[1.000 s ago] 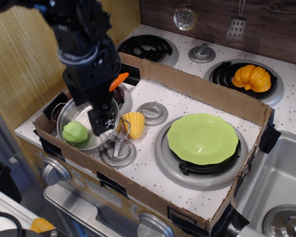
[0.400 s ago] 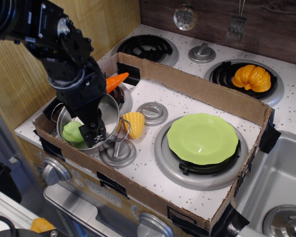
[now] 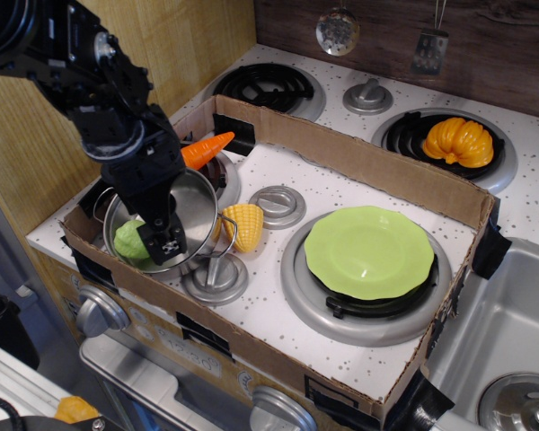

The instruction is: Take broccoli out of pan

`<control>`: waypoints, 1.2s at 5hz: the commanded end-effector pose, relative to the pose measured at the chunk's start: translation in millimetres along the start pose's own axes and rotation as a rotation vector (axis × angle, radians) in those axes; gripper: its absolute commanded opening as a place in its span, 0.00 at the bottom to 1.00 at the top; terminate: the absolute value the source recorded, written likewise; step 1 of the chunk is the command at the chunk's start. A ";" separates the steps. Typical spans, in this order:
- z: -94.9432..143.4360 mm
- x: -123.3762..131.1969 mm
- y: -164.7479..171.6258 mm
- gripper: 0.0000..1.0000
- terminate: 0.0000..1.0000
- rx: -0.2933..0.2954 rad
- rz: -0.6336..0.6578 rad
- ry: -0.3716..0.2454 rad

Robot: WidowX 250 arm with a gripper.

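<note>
Broccoli [image 3: 128,241]: light-green lump, lying inside the pan [image 3: 198,202] at its 8 o'clock side, partly hidden by the gripper.

Pan: shiny steel pot with wire loop handles, at 9 o'clock on the speckled stove surface [image 3: 341,350], inside a low cardboard surround [image 3: 359,160].

Gripper [image 3: 162,241]: black, reaching down into the pan from 11 o'clock, its tip right against the broccoli. Whether the jaws are clenched on the broccoli or released, I cannot tell, though a fingertip is visible right beside it.

Carrot [image 3: 207,148]: orange, at the pan's 12 o'clock rim, tilted, just beside the arm.

Corn [image 3: 243,224]: yellow, just beside the pan at its 3 o'clock.

Plate [image 3: 369,251]: green, on the large burner toward 3 o'clock, well apart from the pan.

Pumpkin [image 3: 458,141]: orange, on the far burner at 1 o'clock, outside the cardboard.
</note>
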State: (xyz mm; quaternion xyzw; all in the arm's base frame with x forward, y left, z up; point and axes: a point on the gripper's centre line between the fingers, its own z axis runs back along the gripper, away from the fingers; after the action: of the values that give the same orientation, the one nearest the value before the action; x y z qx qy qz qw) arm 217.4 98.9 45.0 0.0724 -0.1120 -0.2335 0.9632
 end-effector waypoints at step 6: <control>-21.6 -0.3 18.5 0.00 0.00 0.025 -0.003 -0.048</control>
State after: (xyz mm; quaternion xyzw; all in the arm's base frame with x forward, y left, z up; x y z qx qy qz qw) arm 226.3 117.6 22.2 0.0729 -0.1318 -0.2306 0.9613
